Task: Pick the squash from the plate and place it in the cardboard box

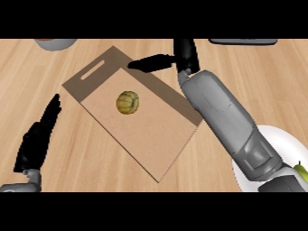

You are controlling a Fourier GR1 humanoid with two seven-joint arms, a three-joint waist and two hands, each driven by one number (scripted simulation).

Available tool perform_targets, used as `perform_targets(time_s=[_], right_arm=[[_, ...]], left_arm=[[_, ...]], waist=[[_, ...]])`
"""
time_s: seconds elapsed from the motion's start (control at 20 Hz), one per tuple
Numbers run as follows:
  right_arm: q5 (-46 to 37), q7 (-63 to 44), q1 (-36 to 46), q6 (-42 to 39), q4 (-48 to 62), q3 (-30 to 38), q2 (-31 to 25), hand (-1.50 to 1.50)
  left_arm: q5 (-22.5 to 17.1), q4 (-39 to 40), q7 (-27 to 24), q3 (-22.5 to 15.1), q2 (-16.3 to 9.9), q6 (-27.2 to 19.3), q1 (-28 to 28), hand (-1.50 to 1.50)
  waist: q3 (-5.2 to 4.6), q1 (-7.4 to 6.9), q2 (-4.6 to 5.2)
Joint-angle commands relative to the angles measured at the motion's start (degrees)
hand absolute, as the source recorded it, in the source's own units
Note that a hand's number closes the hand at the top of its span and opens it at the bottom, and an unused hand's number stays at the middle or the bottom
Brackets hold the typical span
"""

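squash (128, 102) lies inside the cardboard box (153, 144) | my right hand (183, 56) over box far edge, fingers straight, holds nothing | left hand (39, 135) rests at left, fingers straight | plate (283, 144) at right

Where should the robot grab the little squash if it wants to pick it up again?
Grip the squash across its round middle, coming straight down from above. It is small and ribbed and lies on the floor of the cardboard box, whose walls would probably block fingers coming from the side.
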State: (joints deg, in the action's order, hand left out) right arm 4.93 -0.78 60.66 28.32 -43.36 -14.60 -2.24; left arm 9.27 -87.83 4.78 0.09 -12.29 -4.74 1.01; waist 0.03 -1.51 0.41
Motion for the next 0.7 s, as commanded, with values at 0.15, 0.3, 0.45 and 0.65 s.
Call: perform_targets(time_s=[0.15, 0.3, 0.45, 0.65], right_arm=[[4.70, 4.62, -2.30, -3.42, 1.69, 10.52, -9.23, -1.50], [8.27, 7.49, -9.42, -10.94, -2.30, 13.55, -15.48, -1.50], [9.48, 9.90, -8.96, -17.52, 0.72, 16.48, -20.29, -1.50], [10.34, 13.42, -10.55, -26.00, 4.00, 18.90, -25.61, -1.50]], left_arm=[[-0.18, 1.83, -0.53, 1.39, -0.10, 0.09, 1.26, 0.00], [-0.91, -0.99, 0.85, 2.33, -1.61, 1.17, -0.92, 0.00], [1.77, -1.05, 0.95, 0.02, 1.30, -1.46, -0.61, 0.00], [0.78, -4.63, 3.24, -0.08, 0.29, 0.91, -1.42, 0.00]], waist=[[-0.01, 1.09, -0.15], [0.04, 1.65, -0.47], [0.01, 1.22, -0.29], [0.03, 0.58, -0.19]])
